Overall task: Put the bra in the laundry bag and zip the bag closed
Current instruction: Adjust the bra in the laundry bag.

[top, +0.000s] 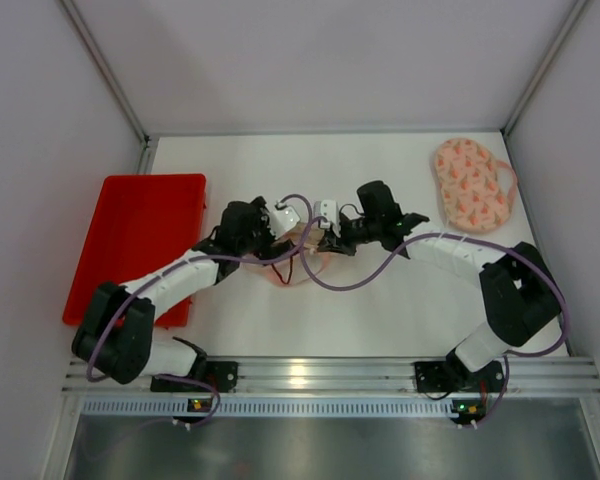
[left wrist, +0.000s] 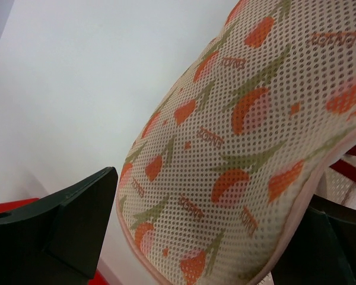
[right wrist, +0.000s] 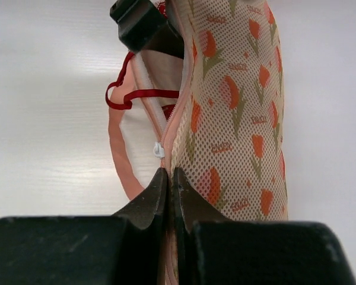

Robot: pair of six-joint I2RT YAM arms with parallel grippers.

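Note:
The laundry bag (right wrist: 237,113), cream mesh printed with orange tulips and edged in pink, stands on its side at the table's middle (top: 318,262) between both grippers. Its zipper is partly undone, and the white slider (right wrist: 159,149) sits just above my right gripper (right wrist: 170,172). That gripper is shut on the bag's zipper edge. The bra's red straps (right wrist: 127,98) loop out of the gap. My left gripper (left wrist: 213,190) is open, and the bag's domed side (left wrist: 249,130) fills the space between its two fingers (left wrist: 59,231). A bit of red strap (left wrist: 351,164) shows past the bag's rim.
A red tray (top: 135,235) lies at the left of the table. A second tulip-print mesh piece (top: 472,185) rests at the back right by the wall. Grey enclosure walls stand on both sides and behind. Purple cables loop over both wrists.

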